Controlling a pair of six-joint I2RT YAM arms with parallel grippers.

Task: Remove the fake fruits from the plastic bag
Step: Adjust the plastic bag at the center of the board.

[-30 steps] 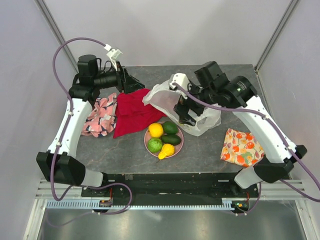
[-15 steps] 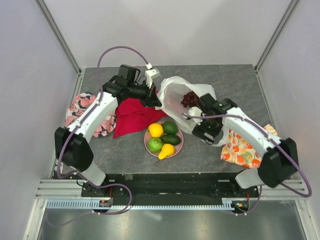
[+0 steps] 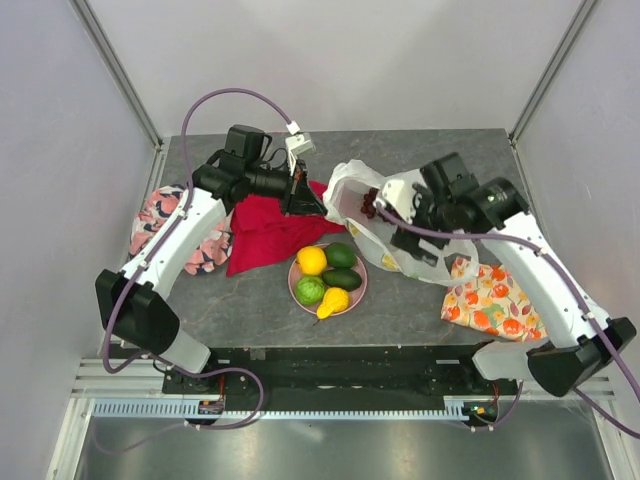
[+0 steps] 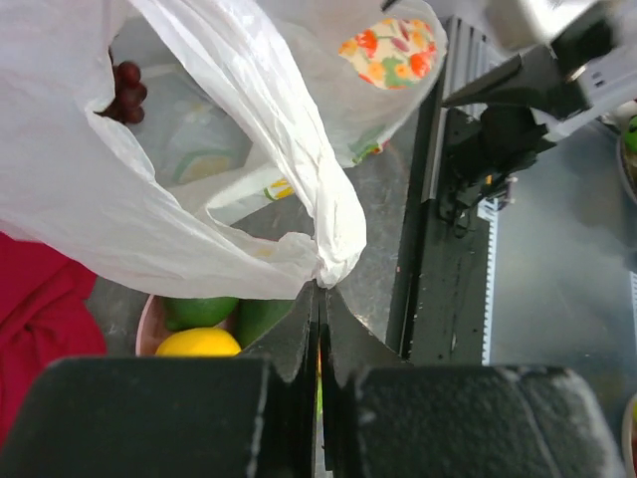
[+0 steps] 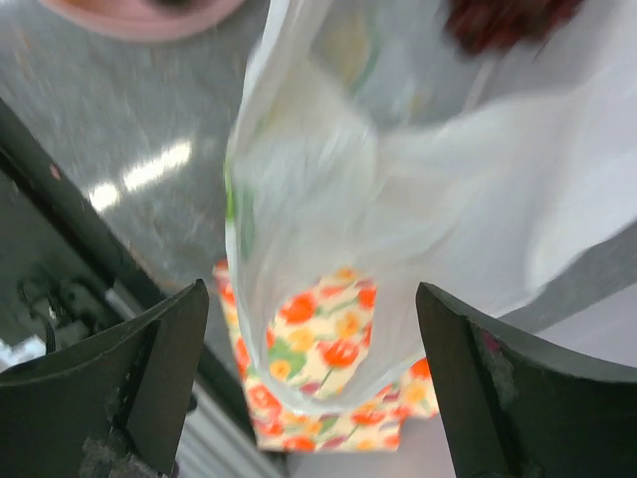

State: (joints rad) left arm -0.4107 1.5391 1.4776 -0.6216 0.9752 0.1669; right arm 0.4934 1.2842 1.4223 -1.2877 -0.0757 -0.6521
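Top external view shows the plastic bag (image 3: 405,228) between both arms, near the pink plate (image 3: 296,281) of fruits (image 3: 330,272). Left wrist view and top external view both show the left gripper (image 4: 318,311) pinching the bag's edge, with grapes (image 4: 124,88) inside. Right wrist view shows the right gripper (image 5: 311,309) spread wide.

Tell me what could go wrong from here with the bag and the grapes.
1. The left gripper pinches only a thin fold of the plastic bag. The fold may slip out, and the bag's mouth would then collapse over the grape bunch.
2. The right gripper is open with bag film in front of it. Closing could catch film rather than grapes.
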